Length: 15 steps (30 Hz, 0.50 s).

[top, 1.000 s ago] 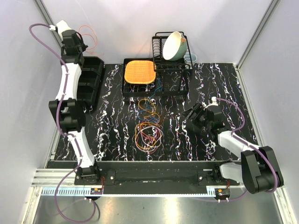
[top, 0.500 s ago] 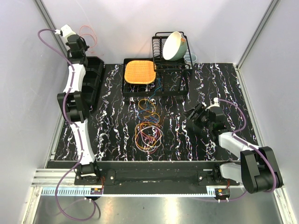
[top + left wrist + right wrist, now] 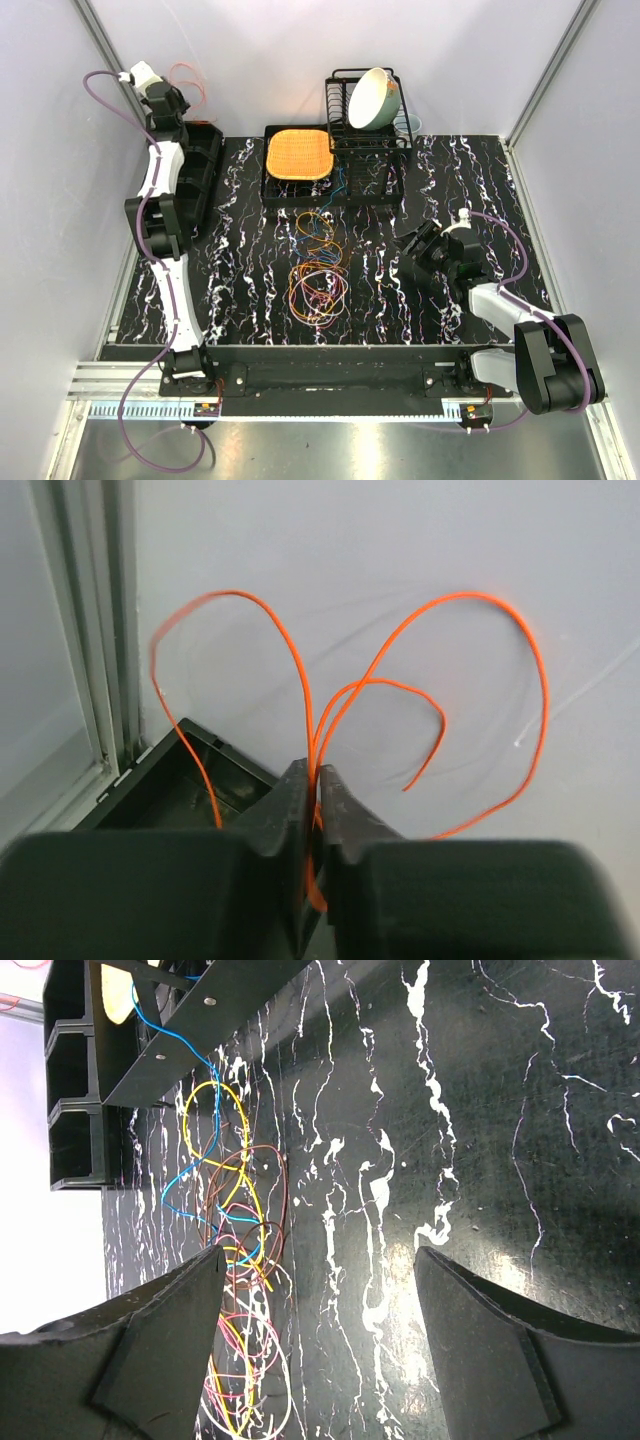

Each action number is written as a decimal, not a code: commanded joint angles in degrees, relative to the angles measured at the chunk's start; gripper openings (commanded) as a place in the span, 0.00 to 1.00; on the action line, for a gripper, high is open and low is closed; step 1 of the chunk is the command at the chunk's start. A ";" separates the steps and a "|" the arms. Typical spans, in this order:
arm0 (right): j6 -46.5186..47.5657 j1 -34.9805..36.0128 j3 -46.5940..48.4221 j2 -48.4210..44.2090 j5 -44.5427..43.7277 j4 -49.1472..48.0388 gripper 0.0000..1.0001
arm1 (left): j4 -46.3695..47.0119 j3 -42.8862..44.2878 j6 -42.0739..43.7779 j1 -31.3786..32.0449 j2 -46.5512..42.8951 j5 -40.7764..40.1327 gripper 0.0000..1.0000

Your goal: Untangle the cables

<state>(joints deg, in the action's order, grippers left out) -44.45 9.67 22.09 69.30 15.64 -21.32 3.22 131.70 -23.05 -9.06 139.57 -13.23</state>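
Left gripper [image 3: 316, 772], upper left of the top view, over black bin [image 3: 198, 160]: pinched narrow on orange cable [image 3: 470, 594], whose loops stand against the wall. Other cables [image 3: 318, 285] heaped mid-frame on worktop [image 3: 250, 290]. Right gripper [image 3: 320, 1255] spread wide, empty, right of the heap, not touching it.

Bare table [image 3: 250, 262] lies left of the cable tangle [image 3: 318, 282], and between it and the wide-open right gripper [image 3: 320, 1256]. Along the far edge, a black bin [image 3: 205, 165], a mat tray [image 3: 285, 193] and a dish rack [image 3: 368, 165] block the way. The left gripper [image 3: 313, 770], pinching an orange cable [image 3: 478, 595], crowds the far-left corner by the wall.
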 commanded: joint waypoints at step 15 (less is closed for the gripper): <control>-0.64 -0.71 -0.55 -0.74 0.80 -2.67 0.82 | 2.50 -0.83 -1.73 -0.52 -5.18 -0.21 0.99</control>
<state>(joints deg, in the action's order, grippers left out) -44.77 9.45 22.02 69.30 16.05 -21.41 4.36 131.61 -24.01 -9.52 139.57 -13.76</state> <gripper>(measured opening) 0.818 0.986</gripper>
